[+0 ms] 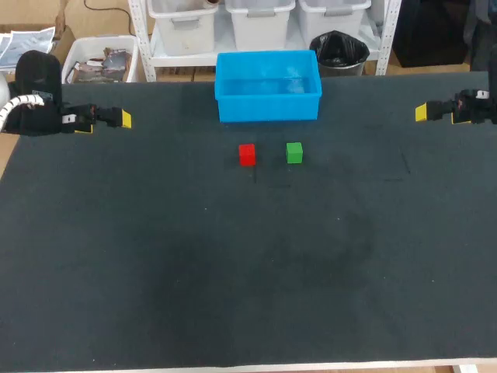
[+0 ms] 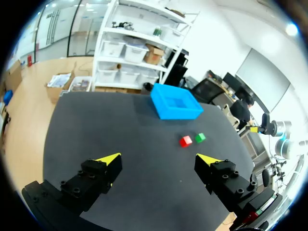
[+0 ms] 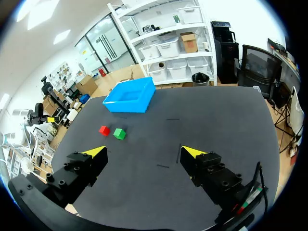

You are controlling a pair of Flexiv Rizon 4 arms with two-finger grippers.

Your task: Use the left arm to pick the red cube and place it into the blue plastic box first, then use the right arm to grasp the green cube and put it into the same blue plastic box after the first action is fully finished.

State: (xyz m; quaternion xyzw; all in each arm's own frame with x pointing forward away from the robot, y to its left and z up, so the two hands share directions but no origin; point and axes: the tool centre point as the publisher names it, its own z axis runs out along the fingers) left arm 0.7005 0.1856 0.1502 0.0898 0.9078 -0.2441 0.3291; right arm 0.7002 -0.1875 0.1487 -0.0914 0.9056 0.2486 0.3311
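A red cube (image 1: 247, 154) (image 2: 186, 141) (image 3: 104, 130) rests on the dark table, with a green cube (image 1: 293, 152) (image 2: 200, 137) (image 3: 119, 133) just to its right. Behind both stands the blue plastic box (image 1: 268, 109) (image 2: 165, 109) (image 3: 136, 104), with nothing in it. At the table's far left hangs my left gripper (image 1: 116, 120) (image 2: 160, 159), open and holding nothing, well away from the cubes. My right gripper (image 1: 423, 113) (image 3: 144, 152) hovers at the far right edge, open too. The cubes lie far ahead of both grippers in the wrist views.
The black mat (image 1: 248, 264) covers the whole tabletop. Its front edge (image 1: 311, 365) runs along the near side.
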